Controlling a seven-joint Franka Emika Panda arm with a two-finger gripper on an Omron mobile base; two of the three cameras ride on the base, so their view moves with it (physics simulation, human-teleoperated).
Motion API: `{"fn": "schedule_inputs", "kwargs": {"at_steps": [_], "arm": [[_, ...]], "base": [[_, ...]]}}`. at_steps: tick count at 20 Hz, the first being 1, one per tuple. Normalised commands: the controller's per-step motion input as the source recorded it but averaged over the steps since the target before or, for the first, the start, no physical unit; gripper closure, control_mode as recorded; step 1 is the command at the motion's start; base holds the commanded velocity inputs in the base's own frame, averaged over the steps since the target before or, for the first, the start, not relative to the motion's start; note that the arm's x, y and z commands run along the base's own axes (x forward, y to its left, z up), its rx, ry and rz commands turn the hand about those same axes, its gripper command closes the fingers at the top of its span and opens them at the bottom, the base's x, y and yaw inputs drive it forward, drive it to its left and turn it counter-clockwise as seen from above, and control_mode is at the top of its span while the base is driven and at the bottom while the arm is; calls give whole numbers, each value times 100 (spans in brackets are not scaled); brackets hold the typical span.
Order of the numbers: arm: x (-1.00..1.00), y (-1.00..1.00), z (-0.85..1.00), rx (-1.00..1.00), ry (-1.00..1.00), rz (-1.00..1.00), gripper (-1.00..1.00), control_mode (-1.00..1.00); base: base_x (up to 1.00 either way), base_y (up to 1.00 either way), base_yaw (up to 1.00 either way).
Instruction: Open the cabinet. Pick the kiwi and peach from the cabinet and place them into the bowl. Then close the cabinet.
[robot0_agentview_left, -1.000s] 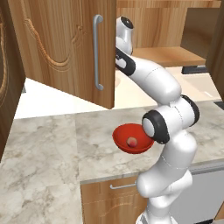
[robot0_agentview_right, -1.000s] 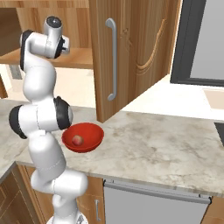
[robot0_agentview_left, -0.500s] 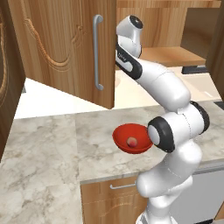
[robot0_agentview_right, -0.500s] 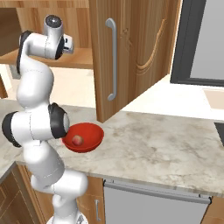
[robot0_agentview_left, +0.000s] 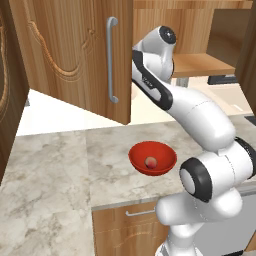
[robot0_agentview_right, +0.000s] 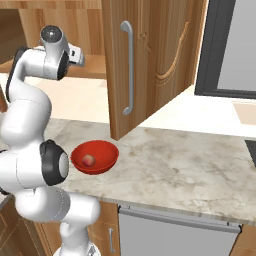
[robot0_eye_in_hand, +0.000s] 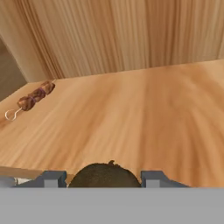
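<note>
**Kiwi, on cabinet shelf, between the fingers**

Item: kiwi (robot0_eye_in_hand: 105, 175), brown, fuzzy, ovoid; long axis apparently lying across the gripper (robot0_eye_in_hand: 103, 178). Location: cabinet (robot0_agentview_left: 75, 55) shelf, doors open. Jaws stand apart either side, contact unclear. Judged light, soft-skinned, bruisable; grip its middle. Peach (robot0_agentview_left: 150, 162) sits in bowl (robot0_agentview_left: 138, 161). Skewer (robot0_eye_in_hand: 33, 98) nearby.

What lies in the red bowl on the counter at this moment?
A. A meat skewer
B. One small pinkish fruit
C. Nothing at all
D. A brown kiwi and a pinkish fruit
B: the bowl holds just the peach, and the brown kiwi sits between the fingertips of the gripper on the shelf of the cabinet, where the skewer also lies.
</note>
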Motion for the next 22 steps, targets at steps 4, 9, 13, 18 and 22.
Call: {"fn": "schedule_inputs", "kwargs": {"at_steps": [4, 9, 13, 18, 22], "arm": [[-62, -33, 19, 0, 0, -14, 100, -100], [-62, -35, 43, 0, 8, -15, 100, -100], [-51, -41, 26, 0, 18, -11, 100, -100], [-25, -44, -1, 0, 35, -1, 100, -100], [-8, -43, -26, 0, 27, 2, 100, -100]], "base": [[0, 0, 0], [0, 0, 0], [0, 0, 0], [0, 0, 0], [0, 0, 0]]}}
